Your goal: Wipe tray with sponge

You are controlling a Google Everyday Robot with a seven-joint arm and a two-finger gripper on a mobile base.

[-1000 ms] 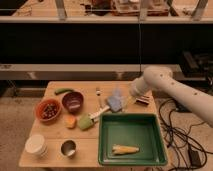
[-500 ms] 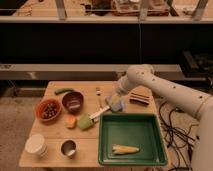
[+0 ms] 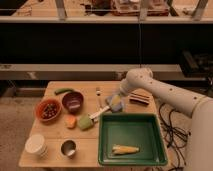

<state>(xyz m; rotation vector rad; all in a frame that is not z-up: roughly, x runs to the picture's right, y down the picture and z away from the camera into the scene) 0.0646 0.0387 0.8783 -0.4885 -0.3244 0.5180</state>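
Table [image 3: 55, 150], corn [image 3: 125, 149] in tray [image 3: 131, 127], end effector [image 3: 119, 98] behind

A wooden table [image 3: 55, 134] is seen lower centre. Set directly on it: tray [image 3: 127, 131] at lower rt; sponge [image 3: 115, 105] just above the tray's top-left corner, w/ the gripper [image 3: 119, 98] over it, fingers spread; brush [image 3: 86, 122] left of the tray, orange lump [image 3: 71, 121] beside it; two bowls centre-left: red-filled bowl [image 3: 48, 110] and dark bowl [image 3: 73, 101]; green veg [image 3: 63, 91] upper left; white cup [image 3: 36, 145] and metal cup [image 3: 68, 148] lower left; dark box [image 3: 139, 98] at rt.

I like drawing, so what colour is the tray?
The tray is dark green, camera view; gripper is at the sponge.
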